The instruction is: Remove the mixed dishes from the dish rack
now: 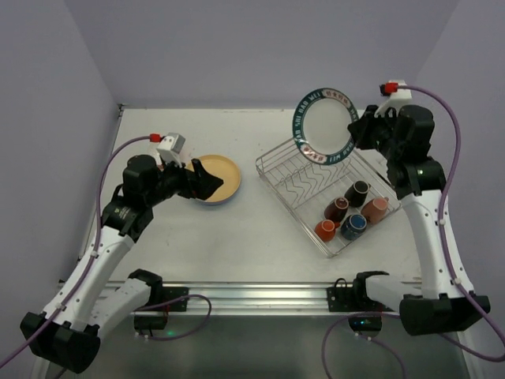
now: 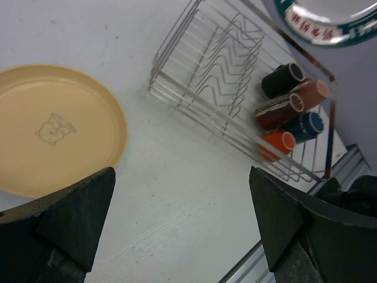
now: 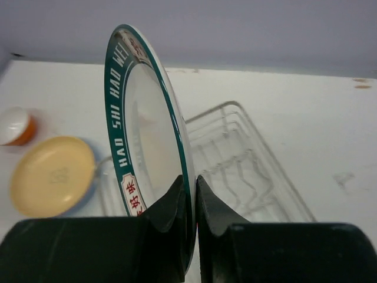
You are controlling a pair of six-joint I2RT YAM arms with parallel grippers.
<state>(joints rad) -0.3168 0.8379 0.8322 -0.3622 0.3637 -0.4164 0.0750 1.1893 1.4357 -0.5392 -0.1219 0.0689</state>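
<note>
One green-rimmed plate (image 3: 150,135) in right pincer (image 3: 189,197)

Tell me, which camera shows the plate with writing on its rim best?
The top camera: the plate faces it, so almost its whole round face and rim show, held up by the right pincer. The right wrist camera sees it nearly edge-on. The left wrist camera catches only a slice in its top corner.

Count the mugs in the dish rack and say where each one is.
5, clustered at the dish rack's near-right end: black mug farthest back; brown mug and pinkish mug in the middle; orange mug and blue mug nearest. None looks hidden.
</note>
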